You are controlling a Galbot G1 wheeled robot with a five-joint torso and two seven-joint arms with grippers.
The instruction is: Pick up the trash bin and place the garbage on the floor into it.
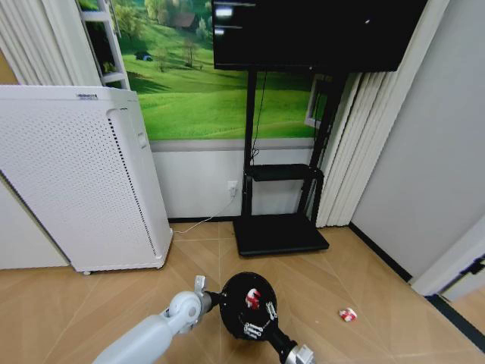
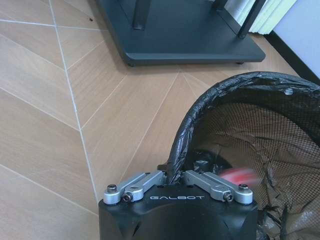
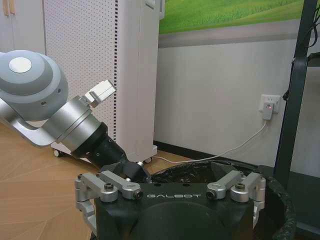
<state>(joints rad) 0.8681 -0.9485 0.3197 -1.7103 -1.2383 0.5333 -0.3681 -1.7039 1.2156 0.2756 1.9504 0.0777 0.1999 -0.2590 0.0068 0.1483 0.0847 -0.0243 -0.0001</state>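
Observation:
The trash bin (image 1: 235,315) is a black mesh basket lined with a black bag, held just above the wooden floor. My left gripper (image 1: 214,299) is shut on its left rim (image 2: 176,165), and the same grip appears in the right wrist view (image 3: 134,170). My right gripper (image 1: 261,319) hovers over the bin's mouth with its fingers (image 3: 251,190) spread open and nothing between them. A red-and-white piece of garbage (image 1: 252,298) lies inside the bin and shows as a red blur (image 2: 239,176) in the left wrist view. Another red-and-white wrapper (image 1: 348,314) lies on the floor to the right of the bin.
A tall white perforated air purifier (image 1: 83,174) stands at the left. The black TV stand's base (image 1: 280,235) sits against the wall just beyond the bin, with a white cord (image 1: 198,222) running to a socket. A grey wall (image 1: 424,167) closes the right side.

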